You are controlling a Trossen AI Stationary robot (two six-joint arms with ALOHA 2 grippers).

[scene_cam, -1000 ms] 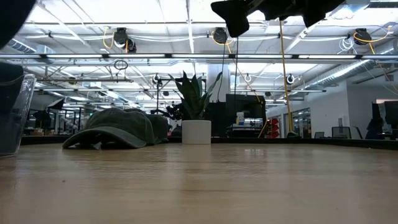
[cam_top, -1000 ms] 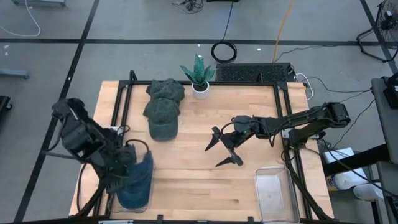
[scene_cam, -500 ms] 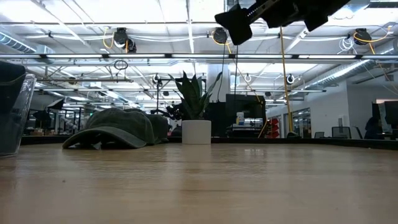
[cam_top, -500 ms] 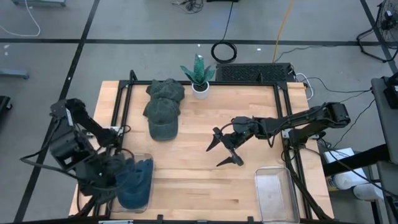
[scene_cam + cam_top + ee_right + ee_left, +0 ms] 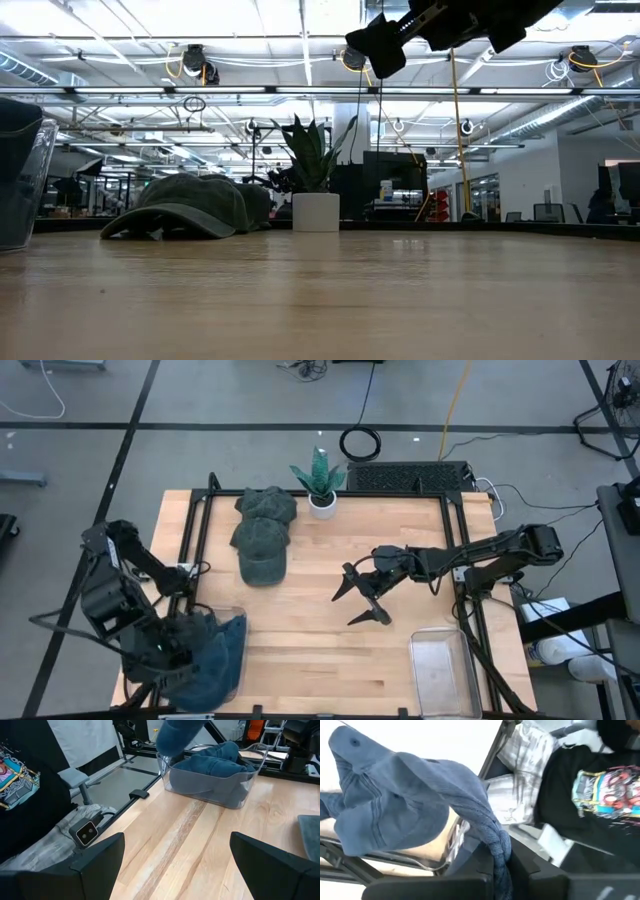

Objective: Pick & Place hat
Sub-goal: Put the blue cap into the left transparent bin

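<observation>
Left hand (image 5: pixel 495 865): clenched on a fold of the blue hat (image 5: pixel 405 805); sat at the worktop's near-left corner, over the left bin (image 5: pixel 235 615).
Blue hat: held up by the pinched fabric, draped over the left bin's outer edge in the high view (image 5: pixel 205 655); more blue fabric lay inside the bin in the right wrist view (image 5: pixel 215 762).
Left bin: clear plastic, near-left corner of the worktop (image 5: pixel 330 650).
Right hand (image 5: pixel 362 598): released, fingers spread wide, hovered above mid-worktop, clear of the surface; held nothing.
Green hats (image 5: pixel 262 535): two, stacked/overlapping at the far-left part of the worktop, just beside the plant (image 5: pixel 320 480); flat on the surface in the low view (image 5: pixel 190 208).
Plant: white pot, far edge of the worktop, centre.
Right bin (image 5: pixel 443 670): clear, near-right corner, near the right hand but apart from it.
Person (image 5: pixel 590 795): black printed shirt, seen beyond the worktop edge in the left wrist view.
</observation>
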